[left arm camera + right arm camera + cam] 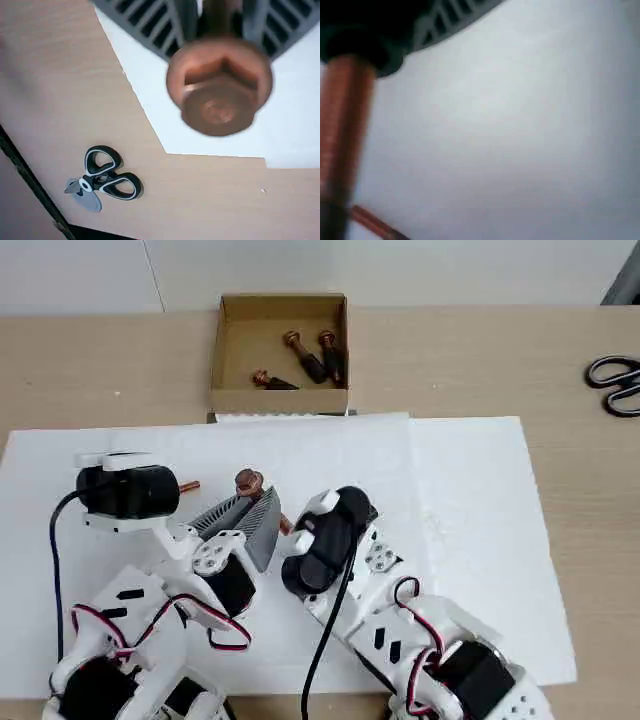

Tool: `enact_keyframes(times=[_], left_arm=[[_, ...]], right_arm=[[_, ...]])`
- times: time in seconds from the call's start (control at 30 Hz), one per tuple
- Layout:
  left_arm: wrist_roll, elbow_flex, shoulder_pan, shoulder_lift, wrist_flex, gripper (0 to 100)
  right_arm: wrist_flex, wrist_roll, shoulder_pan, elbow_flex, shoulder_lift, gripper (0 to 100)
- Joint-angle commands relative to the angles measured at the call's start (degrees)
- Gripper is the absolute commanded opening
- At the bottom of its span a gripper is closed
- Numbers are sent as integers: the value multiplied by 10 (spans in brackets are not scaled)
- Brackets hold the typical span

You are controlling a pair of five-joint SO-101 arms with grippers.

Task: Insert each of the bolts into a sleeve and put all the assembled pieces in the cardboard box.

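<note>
Left hand (252,502) is clamped shut on a copper hex-head bolt (248,480), just left of centre in the high view, with the head poking out past the tips. In the left wrist view that bolt (220,87) is seen head-on, up top and right of centre, pinched between the grey slatted fingers (145,22). Right hand (291,524) is tucked right up beside the left one and mostly hidden under its own arm, so how far it's opened can't be told tbh. In the right wrist view a copper threaded shaft (342,135) is shown down the left edge, running up into a black part (365,45). Which bolt it belongs to can't be made out.

The brown cardboard box (232,340) is parked at the top of the high view, left of centre. It's sat on the wooden desk (480,360), just above the white sheet (470,500) that both hands are held over. Three copper bolts in black sleeves (310,360) are already laid inside it, two toward the right wall and one lower down near the front wall. A pair of black-handled scissors (615,385) is left on the bare desk at the far right edge, well apart from everything. The scissors (107,180) are also caught at the lower left of the left wrist view.
</note>
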Motion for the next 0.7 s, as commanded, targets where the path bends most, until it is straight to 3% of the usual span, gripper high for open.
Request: enact_keyframes(times=[0.0, 0.67], left_arm=[[3, -1, 3, -4, -20, 5], [3, -23, 4, -5, 40, 5]], right_arm=[[-10, 4, -11, -8, -4, 2], [-36, 6, 7, -24, -4, 2]])
